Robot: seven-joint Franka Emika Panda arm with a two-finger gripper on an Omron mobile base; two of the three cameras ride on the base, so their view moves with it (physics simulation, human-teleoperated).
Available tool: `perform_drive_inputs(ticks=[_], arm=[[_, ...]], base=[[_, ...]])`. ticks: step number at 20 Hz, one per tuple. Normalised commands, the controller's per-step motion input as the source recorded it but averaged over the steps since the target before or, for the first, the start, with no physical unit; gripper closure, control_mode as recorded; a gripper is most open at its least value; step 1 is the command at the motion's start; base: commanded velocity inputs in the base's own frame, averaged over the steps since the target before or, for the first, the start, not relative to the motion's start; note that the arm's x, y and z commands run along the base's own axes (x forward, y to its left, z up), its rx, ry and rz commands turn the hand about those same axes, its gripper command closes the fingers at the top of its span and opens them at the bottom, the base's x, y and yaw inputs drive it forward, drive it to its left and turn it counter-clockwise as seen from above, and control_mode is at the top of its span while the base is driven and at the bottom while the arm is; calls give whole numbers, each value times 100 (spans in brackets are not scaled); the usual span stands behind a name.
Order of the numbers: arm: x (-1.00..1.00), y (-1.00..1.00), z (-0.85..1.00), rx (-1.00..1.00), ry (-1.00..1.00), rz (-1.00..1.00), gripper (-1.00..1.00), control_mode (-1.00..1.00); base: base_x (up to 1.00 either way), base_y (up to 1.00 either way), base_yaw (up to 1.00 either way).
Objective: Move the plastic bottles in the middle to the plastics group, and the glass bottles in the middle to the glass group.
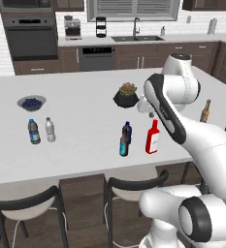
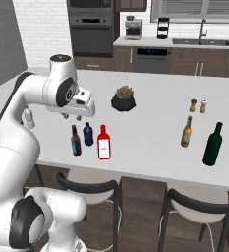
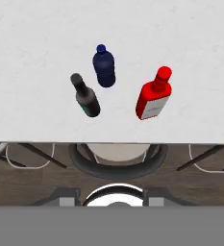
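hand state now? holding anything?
Hand: holding nothing, above the three middle bottles; open or closed cannot be told.

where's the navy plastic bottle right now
The navy plastic bottle stands upright mid-counter near the front edge, between the slim dark bottle and the red bottle, just behind them, in front of the potted plant.

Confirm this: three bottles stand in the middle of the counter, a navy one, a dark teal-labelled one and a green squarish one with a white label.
Wrong colour. The squarish bottle with the white label is red, not green, as the hand view shows. The navy bottle and the dark teal-labelled bottle do stand beside it in the middle of the counter.
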Motion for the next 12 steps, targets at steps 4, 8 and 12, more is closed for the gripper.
perform_drive_inputs(ticks=[4,8,12], arm=[[-29,-1,0,1,0,-2,-100,-100],[-62,-7,-14,1,-1,-18,-100,-100],[-46,-61,-4,4,0,-31,-100,-100]], base=[[0,0,0],[0,0,0],[0,0,0]])
